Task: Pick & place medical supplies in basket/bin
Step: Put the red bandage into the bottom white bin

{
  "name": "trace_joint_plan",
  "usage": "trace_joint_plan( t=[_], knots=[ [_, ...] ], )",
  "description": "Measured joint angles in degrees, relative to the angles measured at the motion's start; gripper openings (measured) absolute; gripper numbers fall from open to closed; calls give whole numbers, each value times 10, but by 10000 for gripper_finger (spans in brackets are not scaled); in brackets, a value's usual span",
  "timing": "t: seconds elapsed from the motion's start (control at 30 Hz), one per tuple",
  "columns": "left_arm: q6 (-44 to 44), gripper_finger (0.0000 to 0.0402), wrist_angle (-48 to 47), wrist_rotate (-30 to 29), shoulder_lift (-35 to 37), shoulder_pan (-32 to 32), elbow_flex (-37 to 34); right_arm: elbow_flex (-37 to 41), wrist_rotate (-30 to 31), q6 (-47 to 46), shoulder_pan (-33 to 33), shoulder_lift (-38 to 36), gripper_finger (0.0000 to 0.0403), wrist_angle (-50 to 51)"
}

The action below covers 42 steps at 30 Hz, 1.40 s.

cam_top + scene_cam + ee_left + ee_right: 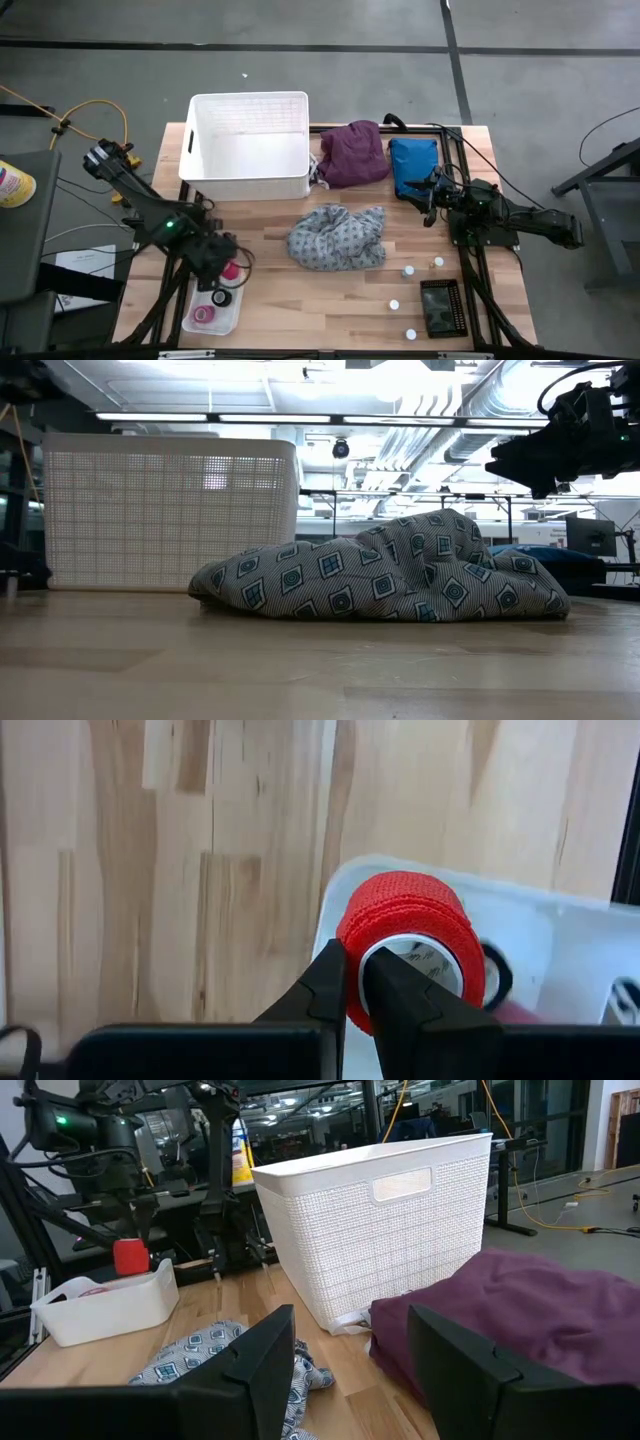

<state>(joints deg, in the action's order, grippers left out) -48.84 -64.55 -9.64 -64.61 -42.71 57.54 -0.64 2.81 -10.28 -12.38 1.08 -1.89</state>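
My left gripper [230,268] is shut on a red tape roll [410,930], above a small white tray [190,310] at the table's near left. A pink roll [204,315] and a black roll [221,297] lie in that tray. The white basket [250,145] stands at the far left centre. The purple garment [352,152] lies beside it, and the grey dotted garment [337,237] is heaped mid-table. Several white-capped vials [408,270] stand near right. My right gripper [350,1360] is open, raised over the table's right side near the purple garment [520,1310]. My left gripper holds the red tape roll by its wall [352,955]: one finger [390,990] is inside the hollow core and the other [325,985] is outside. The roll [130,1257] is lifted clear above the small white tray [105,1305].
A blue cloth item [413,165] lies at the far right beside my right gripper [430,195]. A black slotted rack [440,305] sits near right by the vials. Bare wood shows between the grey garment and the near edge. Black frame bars run along the table's right side.
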Motion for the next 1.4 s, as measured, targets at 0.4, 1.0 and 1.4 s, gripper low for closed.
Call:
trace_joint_plan(
  t=[0.4,1.0,1.4],
  knots=[
    [-135,22,-69,-46,32,-142,-6,0,0,0,0,0,181,0],
    [-207,22,-84,-70,31,-188,-11,0,0,0,0,0,181,0],
    [-247,22,-55,-60,29,-188,-56,0,0,0,0,0,181,0]
  ],
)
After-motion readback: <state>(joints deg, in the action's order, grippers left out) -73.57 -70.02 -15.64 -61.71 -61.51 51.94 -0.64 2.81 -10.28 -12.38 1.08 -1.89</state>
